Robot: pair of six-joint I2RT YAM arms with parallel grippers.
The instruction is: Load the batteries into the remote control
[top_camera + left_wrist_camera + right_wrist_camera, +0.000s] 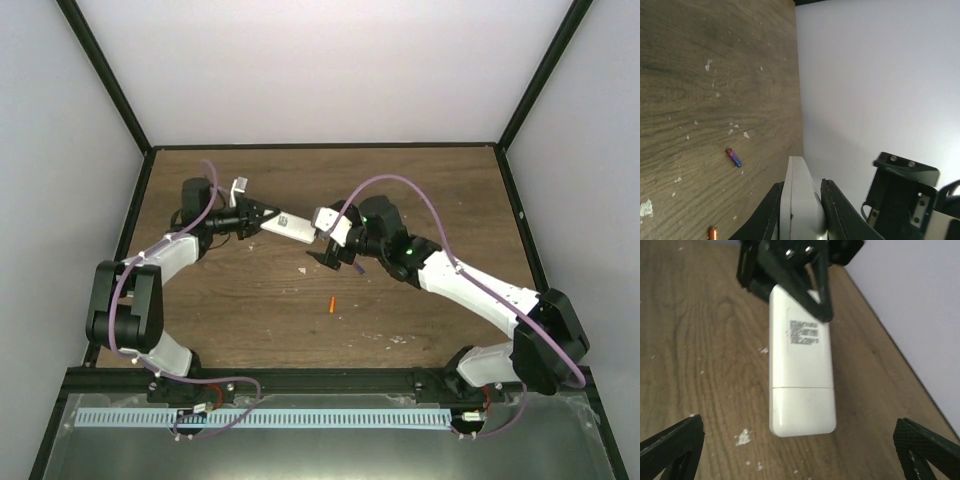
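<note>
**Left arm.** The left gripper (255,218) has its fingers (837,210) closed on the remote control (290,228). They clamp one end of the white bar by its broad faces. The free end points towards the right gripper (338,255).

**Remote control.** The right wrist view shows the plain back face, with a printed label near the gripped end. A seam line runs across the body towards the free end.

**Right arm.** The right fingers (675,450) are spread wide. One stands on each side of the remote's free end, and both are well apart from it.

**Batteries.** Both lie on the wooden counter (420,200); neither gripper touches them. The orange battery (331,305) lies nearer the arm bases. The purple battery (733,158) lies a short way from it, among pale wood chips.
</note>
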